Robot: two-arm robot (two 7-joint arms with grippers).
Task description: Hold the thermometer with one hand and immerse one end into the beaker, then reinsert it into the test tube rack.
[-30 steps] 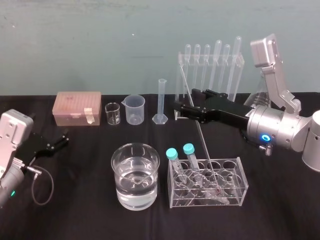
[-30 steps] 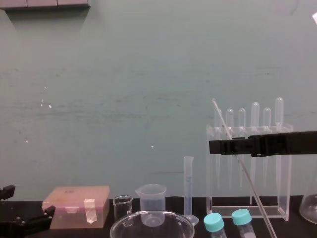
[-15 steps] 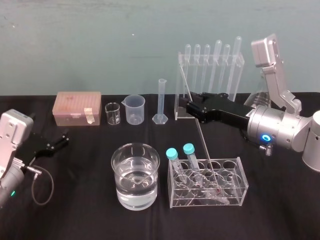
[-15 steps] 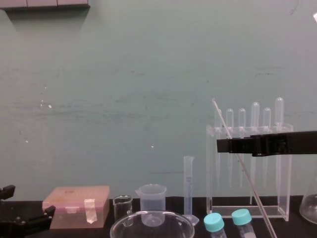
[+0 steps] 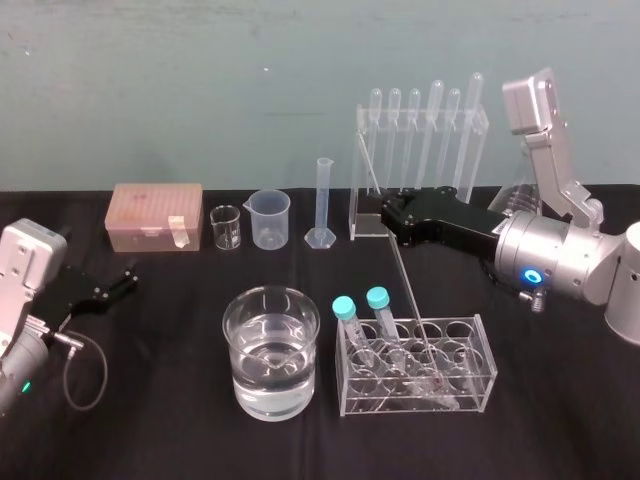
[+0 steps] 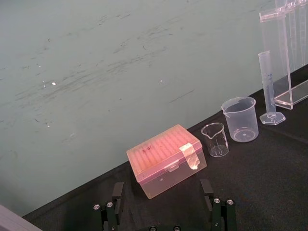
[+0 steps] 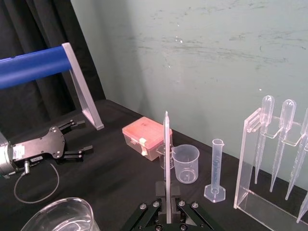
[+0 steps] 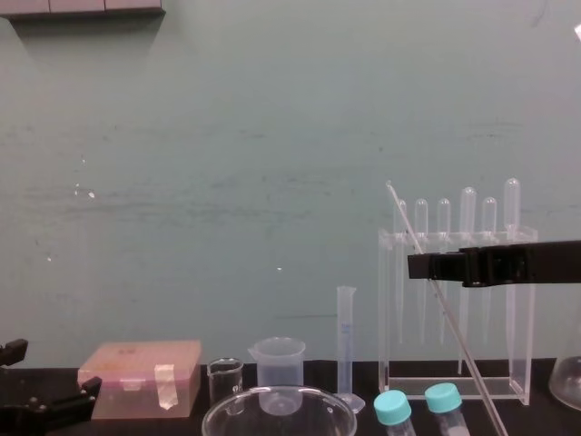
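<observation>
The thermometer [image 5: 405, 280] is a long thin glass rod that leans up and to the left, its red tip down in the low clear test tube rack [image 5: 480, 345] at the front. My right gripper [image 5: 387, 213] reaches in from the right and is shut on the rod above its middle. In the right wrist view the rod [image 7: 166, 144] rises straight from between the closed fingers [image 7: 167, 204]. From the chest the black gripper [image 8: 418, 265] crosses the slanted rod [image 8: 458, 341]. The beaker [image 5: 271, 350], wide and half full of water, stands left of the rack. My left gripper [image 5: 125, 278] rests open at the far left.
A tall acrylic stand [image 5: 420, 130] with several pipettes is at the back right. Along the back stand a graduated cylinder [image 5: 322, 205], a plastic spouted beaker [image 5: 270, 218], a tiny glass beaker [image 5: 226, 227] and a pink tip box [image 5: 155, 215]. Two blue-capped tubes [image 5: 360, 315] lean in the low rack.
The right gripper's fingers have closed onto the thermometer. The rod itself has not moved, and the left arm is still.
</observation>
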